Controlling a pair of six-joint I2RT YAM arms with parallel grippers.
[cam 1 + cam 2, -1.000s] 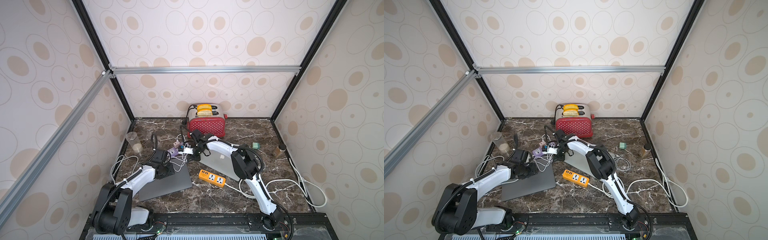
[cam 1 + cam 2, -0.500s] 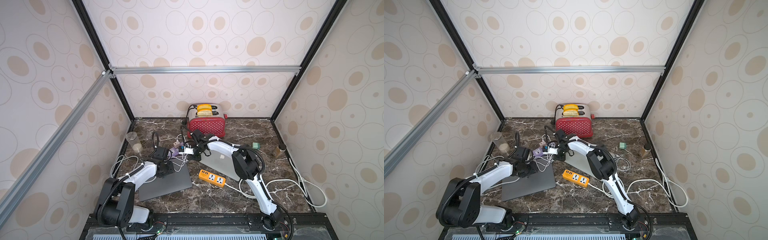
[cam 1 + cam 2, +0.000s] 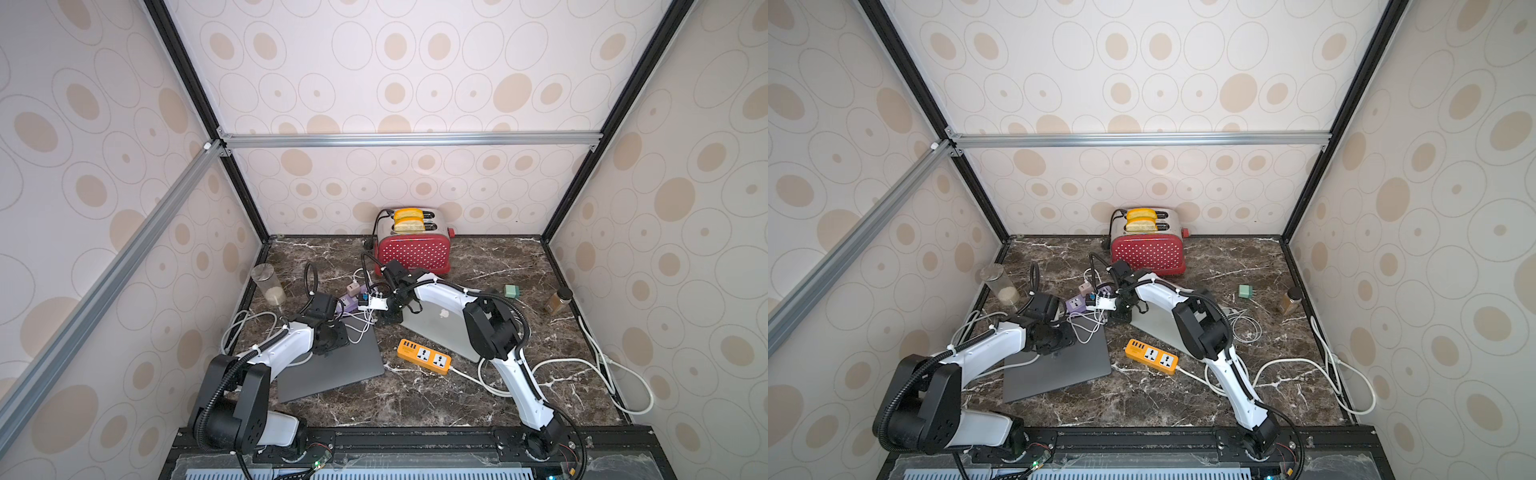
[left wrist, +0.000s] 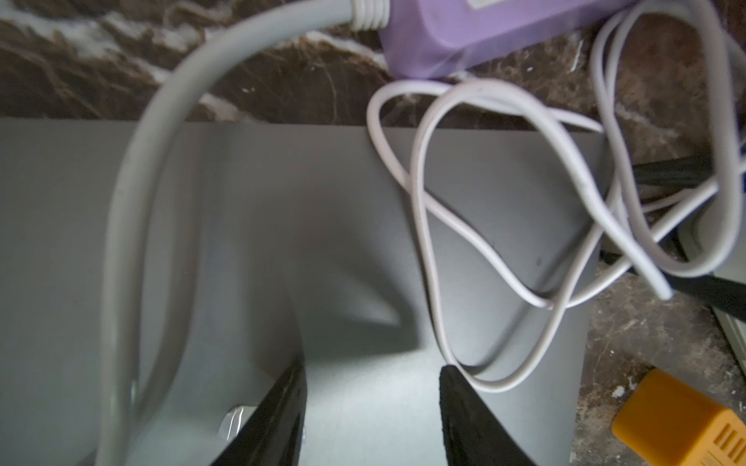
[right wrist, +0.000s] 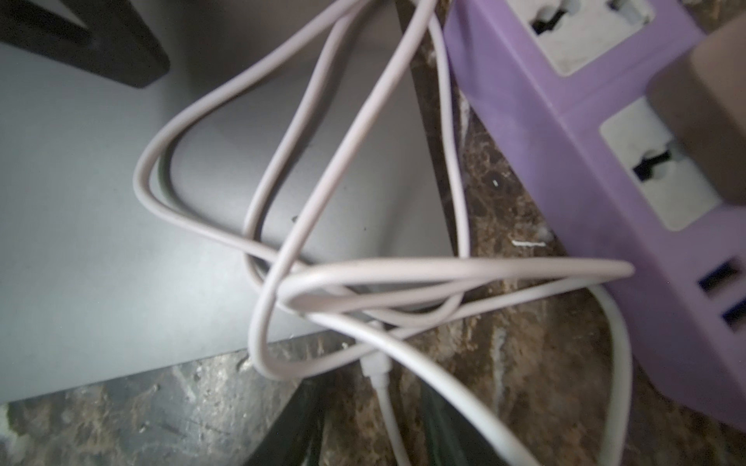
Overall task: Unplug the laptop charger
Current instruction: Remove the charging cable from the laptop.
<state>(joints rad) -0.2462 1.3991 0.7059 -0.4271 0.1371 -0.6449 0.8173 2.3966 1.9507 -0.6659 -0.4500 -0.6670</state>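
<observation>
The laptop charger's white cable (image 5: 282, 181) loops over the corner of a closed dark grey laptop (image 3: 332, 370) (image 3: 1059, 370). Its connector end (image 5: 375, 365) lies on the marble just off the laptop's edge. My right gripper (image 5: 375, 407) (image 3: 388, 318) stands open around it, fingers apart on either side. A beige plug block (image 5: 710, 121) sits in a purple power strip (image 5: 585, 133) (image 3: 353, 301). My left gripper (image 4: 372, 367) (image 3: 332, 338) is open, low over the dark laptop's lid (image 4: 282, 242), with nothing between its fingers.
A silver laptop (image 3: 440, 328) lies under my right arm. An orange power strip (image 3: 424, 355) sits in front of it. A red toaster (image 3: 411, 253) stands at the back. A glass (image 3: 268, 282) is at the left, and a green adapter (image 3: 512, 291) and amber jar (image 3: 559, 300) at the right.
My right gripper's jaws have parted from shut to open at the cable's connector. My left arm has shifted slightly on the dark laptop.
</observation>
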